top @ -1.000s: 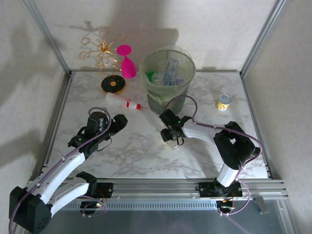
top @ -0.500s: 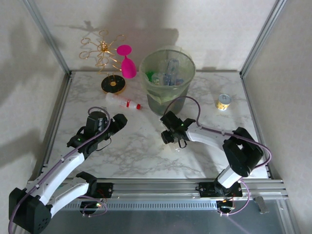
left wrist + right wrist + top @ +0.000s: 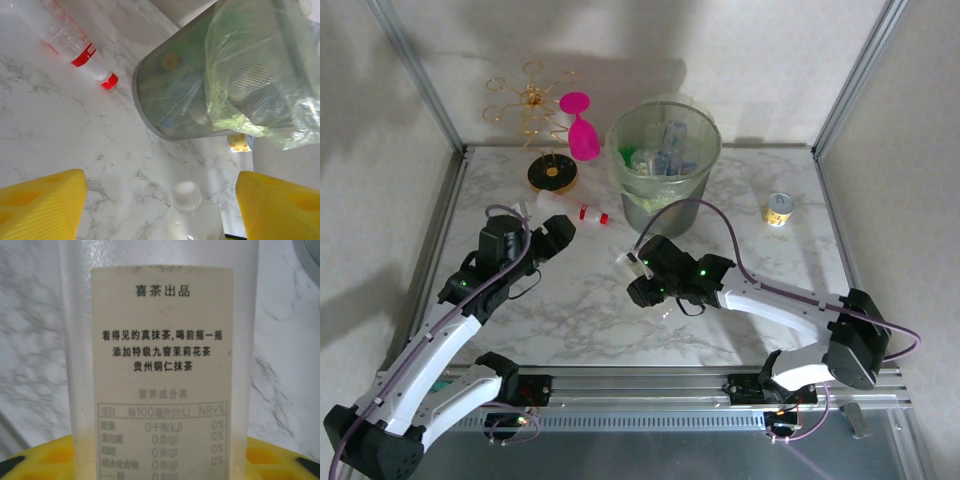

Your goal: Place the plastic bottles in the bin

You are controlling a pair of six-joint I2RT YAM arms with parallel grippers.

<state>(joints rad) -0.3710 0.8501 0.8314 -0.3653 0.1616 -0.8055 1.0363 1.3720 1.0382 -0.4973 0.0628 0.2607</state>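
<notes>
Right gripper [image 3: 642, 285] sits mid-table, near of the bin [image 3: 660, 195], clamped on a clear bottle [image 3: 628, 263]. In the right wrist view the yellow fingers [image 3: 45, 460] hug both sides of that bottle [image 3: 160, 365] at its lower end. Pale label with Chinese print faces the camera.

Left gripper [image 3: 558, 232] is left of centre, spread wide with nothing in it. Its yellow fingers [image 3: 40, 200] sit at the two bottom corners of the left wrist view. A white-capped bottle top [image 3: 187, 197] shows low between them, further out. It's the one the right arm has.

Red-label bottle [image 3: 572, 208] lies flat on the table [image 3: 580, 300], just far of the left gripper, red cap pointing right toward the bin. The left wrist view has it [image 3: 70, 37] top left, apart from the bin [image 3: 175, 95].

The bin stands far centre, bag-lined, with several bottles [image 3: 665, 150] inside.

A yellow-label can [image 3: 778, 208] stands right of the bin, well apart. A pink goblet [image 3: 582, 128] and a gold wire stand [image 3: 532, 110] are at far left.
</notes>
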